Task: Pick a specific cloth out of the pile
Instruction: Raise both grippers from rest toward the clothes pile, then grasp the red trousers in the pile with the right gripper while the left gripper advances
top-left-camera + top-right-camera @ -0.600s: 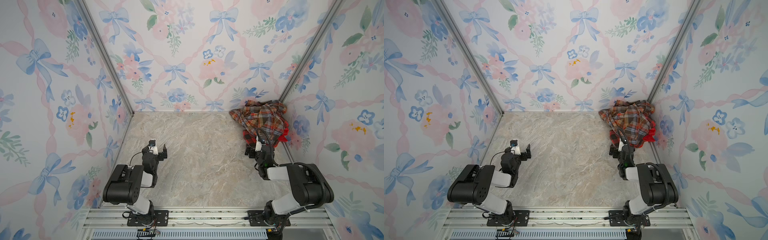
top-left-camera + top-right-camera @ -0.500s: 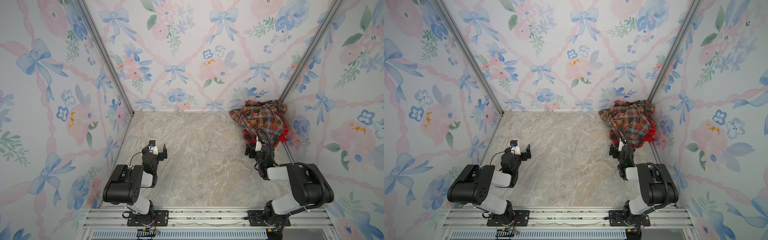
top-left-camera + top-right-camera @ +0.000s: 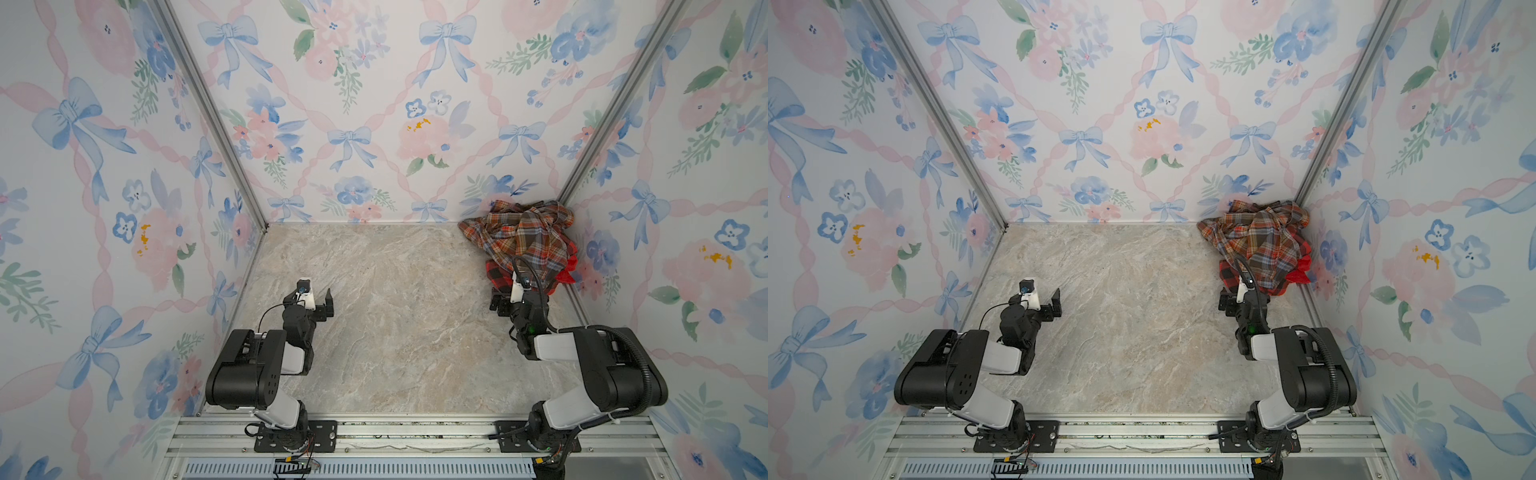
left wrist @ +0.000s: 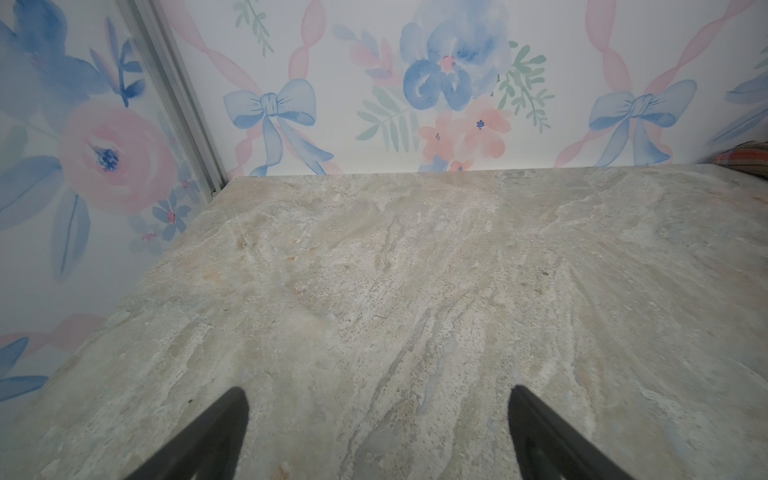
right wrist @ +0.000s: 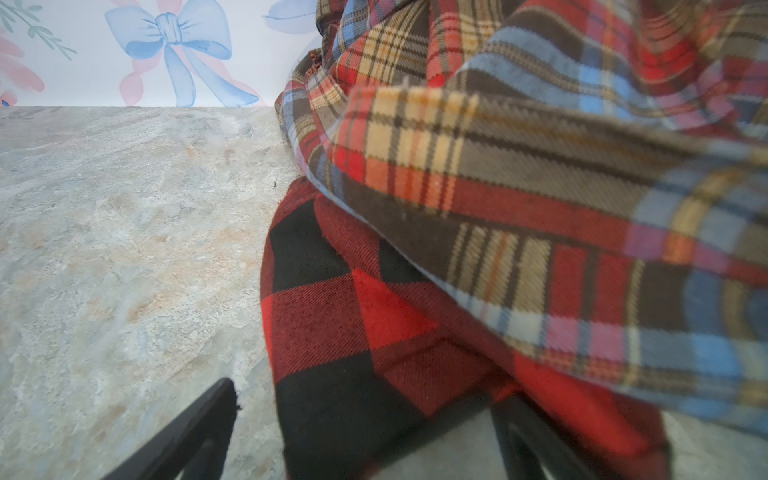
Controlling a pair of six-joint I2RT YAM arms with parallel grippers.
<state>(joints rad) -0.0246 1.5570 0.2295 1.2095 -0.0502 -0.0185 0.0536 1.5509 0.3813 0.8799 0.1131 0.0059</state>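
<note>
Approach step. Both are held wide and empty: right gripper [image 5: 368, 392] at the check shirt [image 5: 332, 332] of the pile [image 3: 515, 253], left gripper [image 4: 377, 390] well apart. The red cloth [image 3: 567, 270] is seen under the plaid shirt [image 3: 528, 230], on the right; the reach likely must be shifted there.

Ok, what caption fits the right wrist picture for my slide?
Open right end effector at the edge of a red-and-black check shirt lying under a brown-orange-blue plaid shirt on a marbled table.

You are looking at the pile [image 3: 519, 245] sitting bunched in the far right corner of the surface [image 3: 395, 311]. The plaid shirt [image 3: 523, 230] is lying on top, the check shirt [image 3: 498, 276] is peeking out at its near edge, and the cloth [image 3: 566, 272], bright red, is showing only as a crumpled sliver at the pile's right side.
</note>
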